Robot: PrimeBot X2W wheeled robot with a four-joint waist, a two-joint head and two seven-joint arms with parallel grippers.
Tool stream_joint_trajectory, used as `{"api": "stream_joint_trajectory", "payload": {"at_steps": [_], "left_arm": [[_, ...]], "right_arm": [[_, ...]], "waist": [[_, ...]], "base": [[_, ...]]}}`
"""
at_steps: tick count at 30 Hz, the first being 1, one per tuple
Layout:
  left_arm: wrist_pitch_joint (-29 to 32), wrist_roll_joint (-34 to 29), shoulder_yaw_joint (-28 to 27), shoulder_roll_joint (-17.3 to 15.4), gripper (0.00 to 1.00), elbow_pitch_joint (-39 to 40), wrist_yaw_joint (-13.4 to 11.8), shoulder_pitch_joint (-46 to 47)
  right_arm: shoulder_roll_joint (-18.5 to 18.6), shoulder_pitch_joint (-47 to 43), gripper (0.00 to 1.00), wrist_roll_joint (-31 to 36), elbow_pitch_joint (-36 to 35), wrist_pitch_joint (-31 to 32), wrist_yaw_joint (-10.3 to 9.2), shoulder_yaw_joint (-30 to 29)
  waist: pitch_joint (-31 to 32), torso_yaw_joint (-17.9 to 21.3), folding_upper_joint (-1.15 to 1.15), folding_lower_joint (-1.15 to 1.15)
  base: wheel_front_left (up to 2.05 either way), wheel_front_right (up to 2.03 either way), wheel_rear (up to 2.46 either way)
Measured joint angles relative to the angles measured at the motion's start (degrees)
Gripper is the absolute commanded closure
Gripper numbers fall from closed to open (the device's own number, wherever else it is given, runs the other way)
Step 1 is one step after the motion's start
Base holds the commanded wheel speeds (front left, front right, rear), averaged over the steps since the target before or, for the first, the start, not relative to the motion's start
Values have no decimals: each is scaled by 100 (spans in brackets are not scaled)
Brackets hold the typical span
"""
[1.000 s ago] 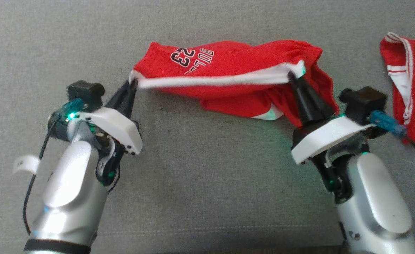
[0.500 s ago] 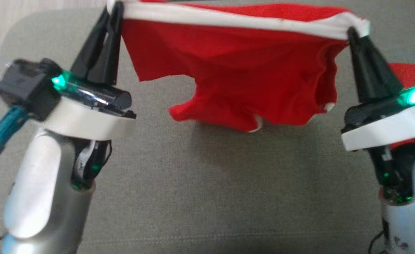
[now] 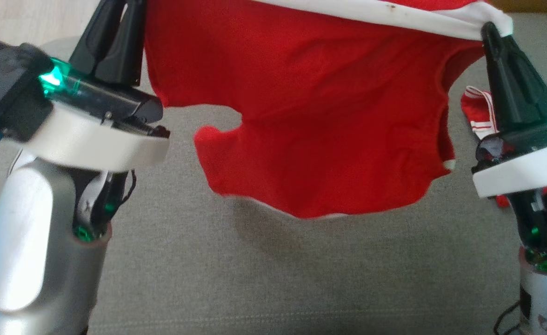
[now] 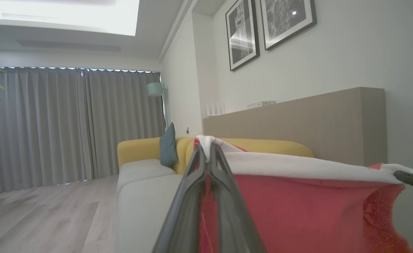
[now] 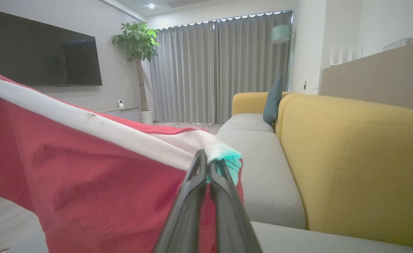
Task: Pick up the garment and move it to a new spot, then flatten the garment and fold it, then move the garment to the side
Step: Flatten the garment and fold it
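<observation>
Left claw (image 4: 207, 147) and right claw (image 3: 488, 29), raised and well apart, each pinch the garment (image 3: 310, 116) by its hem.

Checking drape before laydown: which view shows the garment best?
Head view: the garment hangs nearly whole, white band down to the lower hem. Left wrist view shows the band and some red; right wrist view much the same.

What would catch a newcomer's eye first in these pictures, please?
A red garment hangs spread in the air above the grey couch, in the middle of the head view. The left hand and the right hand each pinch its white band at a top corner. A second red garment lies on the couch at the right.
</observation>
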State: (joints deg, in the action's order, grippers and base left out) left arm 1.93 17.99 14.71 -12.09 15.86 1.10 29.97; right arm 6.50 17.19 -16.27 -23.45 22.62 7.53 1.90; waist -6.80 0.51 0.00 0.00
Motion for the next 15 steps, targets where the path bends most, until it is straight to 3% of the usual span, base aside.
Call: {"api": "stream_joint_trajectory", "payload": {"at_steps": [7,15], "left_arm": [[-227,21,123,33,100,-1293,203,827],[-1225,-76,105,188,100,-3608,406,2777]], "right_arm": [[-12,687,100,-97,788,-102,0,-11],[-44,2863,100,-301,2809,-949,0,287]], "waist": [[-327,21,0,0],[-883,145,0,1]], "base": [[0,0,0],[0,0,0]]}}
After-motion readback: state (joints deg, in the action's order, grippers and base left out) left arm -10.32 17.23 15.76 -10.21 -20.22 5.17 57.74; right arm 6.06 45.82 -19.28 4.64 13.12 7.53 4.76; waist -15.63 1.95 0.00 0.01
